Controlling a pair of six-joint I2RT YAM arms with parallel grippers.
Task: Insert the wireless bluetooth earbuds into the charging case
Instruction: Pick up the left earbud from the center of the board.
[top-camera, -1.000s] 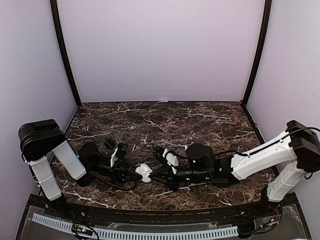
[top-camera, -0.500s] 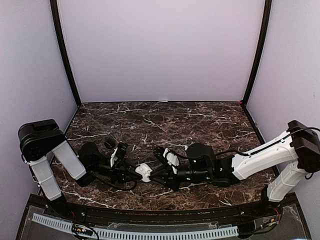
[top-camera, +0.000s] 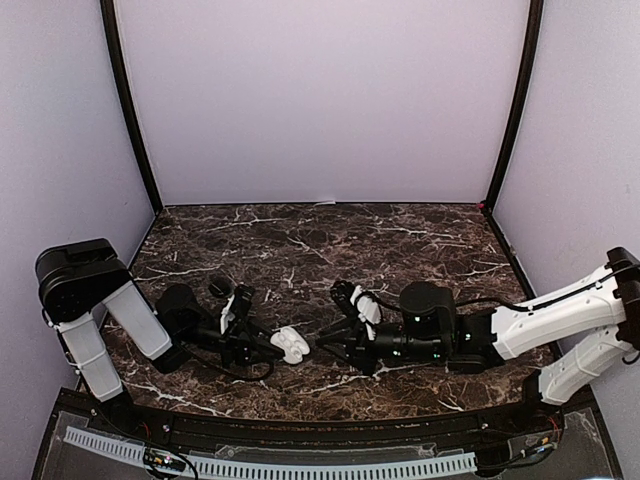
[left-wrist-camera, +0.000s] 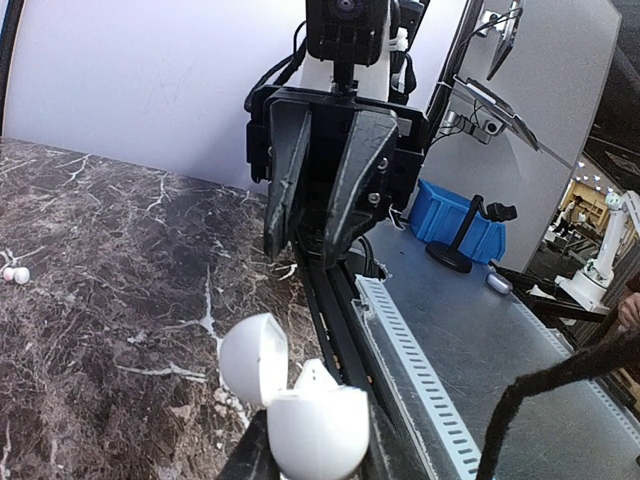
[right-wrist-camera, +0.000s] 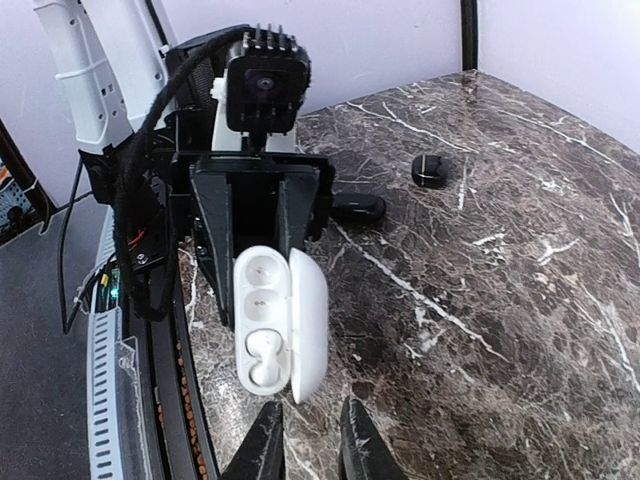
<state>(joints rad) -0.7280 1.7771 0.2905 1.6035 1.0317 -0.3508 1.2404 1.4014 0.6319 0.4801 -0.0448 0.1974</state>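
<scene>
My left gripper (top-camera: 280, 345) is shut on an open white charging case (top-camera: 293, 345), held low over the table's near middle. In the right wrist view the case (right-wrist-camera: 300, 330) faces me. Its lower slot holds one white earbud (right-wrist-camera: 257, 358), and its upper slot is bare. My right gripper (top-camera: 326, 347) is just right of the case, apart from it, with its jaws slightly open and nothing in them (right-wrist-camera: 308, 435). In the left wrist view the case (left-wrist-camera: 310, 425) is at the bottom and the right gripper (left-wrist-camera: 308, 240) faces it. A loose white earbud (left-wrist-camera: 15, 273) lies on the table at far left.
A small black case (right-wrist-camera: 430, 170) sits on the marble beyond the left arm and also shows in the top view (top-camera: 220, 288). Another black piece (right-wrist-camera: 357, 207) lies beside the left gripper. The slotted rail (top-camera: 270, 465) runs along the near edge.
My right gripper has drawn back to the right, away from the white case, leaving a gap between them. The left gripper and the case have stayed put.
</scene>
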